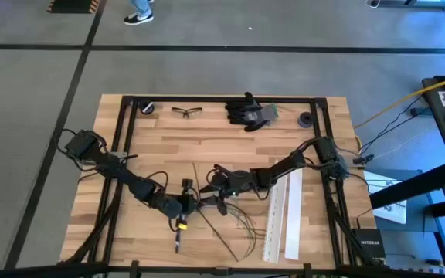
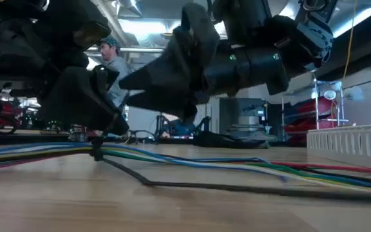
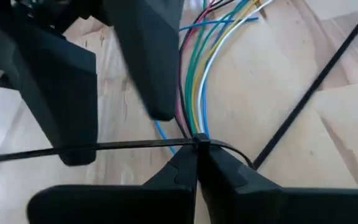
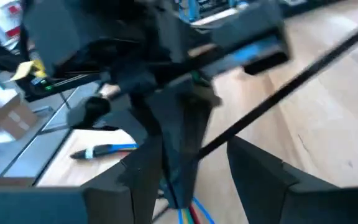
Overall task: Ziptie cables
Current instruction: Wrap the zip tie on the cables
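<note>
the cables (image 3: 194, 87), a bundle of thin coloured wires (blue, green, yellow, white, red), lie on the wooden table (image 1: 207, 127) near its middle front, between the two arms. a black zip tie (image 3: 123, 146) is looped around the bundle, its locking head seated on the wires.

the left gripper (image 3: 196, 163) has its fingertips pressed together at the tie's head, clenched on the zip tie where it crosses the bundle; judged purpose: to pin the head so the strap can be drawn through. in the high view this left gripper sits just left of the bundle.

the right gripper (image 1: 216, 184) hovers immediately opposite, nearly touching the left one. in the right wrist view its fingers (image 4: 263, 171) stand apart, released, with the stiff black strap running diagonally between them; it is likely placed to catch the tail and pull it tight. whether the loop is already snug cannot be told.

other items: one white perforated strip and one plain white strip right of the bundle, black gloves (image 1: 249, 112) and safety glasses (image 1: 187, 112) at the far edge, a blue-tipped tool (image 4: 101, 151) near the left arm.

legible writing: "netgear" on a dark box (image 1: 367, 243) beside the table's right front corner. no other labels readable.
</note>
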`<action>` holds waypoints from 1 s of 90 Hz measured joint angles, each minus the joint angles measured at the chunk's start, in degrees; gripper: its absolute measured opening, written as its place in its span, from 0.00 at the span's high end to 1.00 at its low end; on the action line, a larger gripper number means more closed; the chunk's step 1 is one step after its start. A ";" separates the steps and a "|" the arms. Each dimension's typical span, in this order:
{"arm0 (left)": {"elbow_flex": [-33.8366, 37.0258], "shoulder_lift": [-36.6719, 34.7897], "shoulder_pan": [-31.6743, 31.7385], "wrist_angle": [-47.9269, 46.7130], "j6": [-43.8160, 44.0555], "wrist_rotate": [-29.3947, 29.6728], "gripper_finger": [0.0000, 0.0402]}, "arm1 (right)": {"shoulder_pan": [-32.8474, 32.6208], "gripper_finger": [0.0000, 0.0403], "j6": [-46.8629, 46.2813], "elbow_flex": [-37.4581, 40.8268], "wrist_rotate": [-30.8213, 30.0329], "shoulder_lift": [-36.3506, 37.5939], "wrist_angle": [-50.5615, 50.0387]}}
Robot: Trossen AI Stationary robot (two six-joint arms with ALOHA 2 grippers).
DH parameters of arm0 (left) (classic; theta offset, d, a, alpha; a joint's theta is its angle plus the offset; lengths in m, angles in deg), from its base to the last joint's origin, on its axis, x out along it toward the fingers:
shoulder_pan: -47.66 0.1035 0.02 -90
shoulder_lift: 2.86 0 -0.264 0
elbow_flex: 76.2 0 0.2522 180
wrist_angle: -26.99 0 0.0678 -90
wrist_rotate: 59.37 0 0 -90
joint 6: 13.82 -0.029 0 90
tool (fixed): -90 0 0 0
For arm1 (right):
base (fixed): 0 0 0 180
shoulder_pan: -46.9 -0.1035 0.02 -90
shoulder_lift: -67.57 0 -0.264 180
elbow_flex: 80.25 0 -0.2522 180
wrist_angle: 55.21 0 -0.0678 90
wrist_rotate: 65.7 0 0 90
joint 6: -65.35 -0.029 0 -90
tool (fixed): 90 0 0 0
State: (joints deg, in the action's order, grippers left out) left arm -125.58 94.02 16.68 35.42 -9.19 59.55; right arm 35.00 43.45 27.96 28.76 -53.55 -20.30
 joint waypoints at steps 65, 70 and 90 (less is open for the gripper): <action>0.02 -0.10 0.33 -1.15 9.87 -0.03 0.96 | -0.65 1.00 10.49 -1.36 0.57 0.00 -4.18; -0.11 -0.84 0.33 -3.16 12.15 -0.73 0.92 | -0.87 1.00 10.66 -1.37 0.62 0.00 -4.23; -2.83 -7.75 0.14 -18.72 17.79 -1.61 0.76 | -0.87 1.00 11.71 -1.39 1.37 0.00 -4.36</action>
State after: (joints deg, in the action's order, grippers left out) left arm -128.41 86.28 16.83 16.70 8.60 57.95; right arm 34.13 55.16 26.57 30.13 -53.55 -24.65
